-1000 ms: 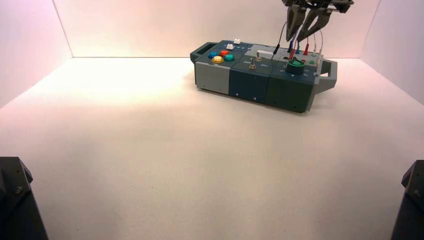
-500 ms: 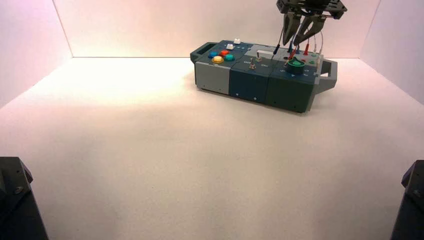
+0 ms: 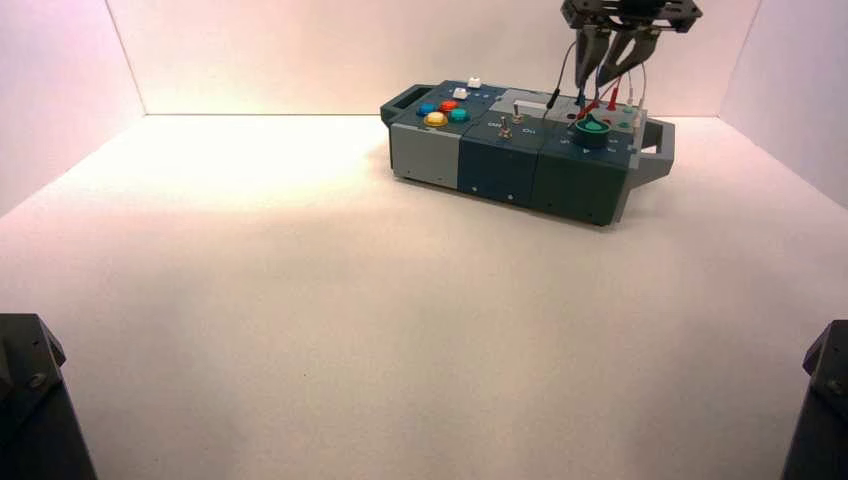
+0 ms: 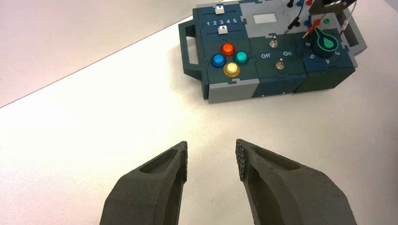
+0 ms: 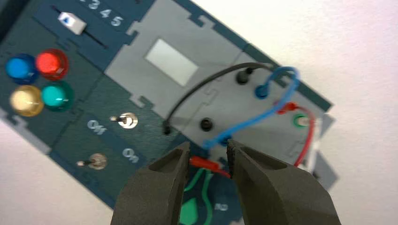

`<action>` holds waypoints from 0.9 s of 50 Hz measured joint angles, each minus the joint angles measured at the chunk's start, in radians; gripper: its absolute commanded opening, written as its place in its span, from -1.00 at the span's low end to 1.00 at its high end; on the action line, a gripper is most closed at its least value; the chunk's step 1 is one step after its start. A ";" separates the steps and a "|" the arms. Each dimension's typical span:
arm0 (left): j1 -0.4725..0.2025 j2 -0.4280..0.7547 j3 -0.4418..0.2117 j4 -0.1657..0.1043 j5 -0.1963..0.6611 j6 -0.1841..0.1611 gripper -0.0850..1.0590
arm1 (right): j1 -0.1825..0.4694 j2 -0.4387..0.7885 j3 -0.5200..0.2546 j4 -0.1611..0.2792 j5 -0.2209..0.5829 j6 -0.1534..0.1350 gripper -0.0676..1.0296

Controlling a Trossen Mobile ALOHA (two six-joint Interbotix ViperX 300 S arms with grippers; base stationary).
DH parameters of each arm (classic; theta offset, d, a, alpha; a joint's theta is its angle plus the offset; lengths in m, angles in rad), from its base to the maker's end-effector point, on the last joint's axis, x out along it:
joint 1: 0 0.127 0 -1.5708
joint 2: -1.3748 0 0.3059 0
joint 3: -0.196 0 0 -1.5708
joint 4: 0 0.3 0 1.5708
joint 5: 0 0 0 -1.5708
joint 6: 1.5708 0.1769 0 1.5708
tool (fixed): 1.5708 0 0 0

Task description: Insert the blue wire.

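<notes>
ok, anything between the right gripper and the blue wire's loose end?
Nothing visible over it: the blue wire's loose end shows between the open fingertips of the right gripper, above the box's wired section. Close beside that end lies a red plug, which could get pinched too. Left gripper idle, away from the box.

Your right gripper (image 3: 604,75) is over the far right of the view from above, reaching in from beyond the upper edge and pointing downward, its two fingers (image 5: 155,187) spread apart with a gap between the tips. Your left gripper (image 4: 211,159) waits well apart from it, its fingers open too. Dark parts of your arms show at the lower left and lower right corners.
</notes>
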 measured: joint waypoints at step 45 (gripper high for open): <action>0.000 -0.002 0.000 0.000 0.000 0.000 0.12 | -0.114 0.011 -0.015 -0.094 0.002 -0.002 -0.09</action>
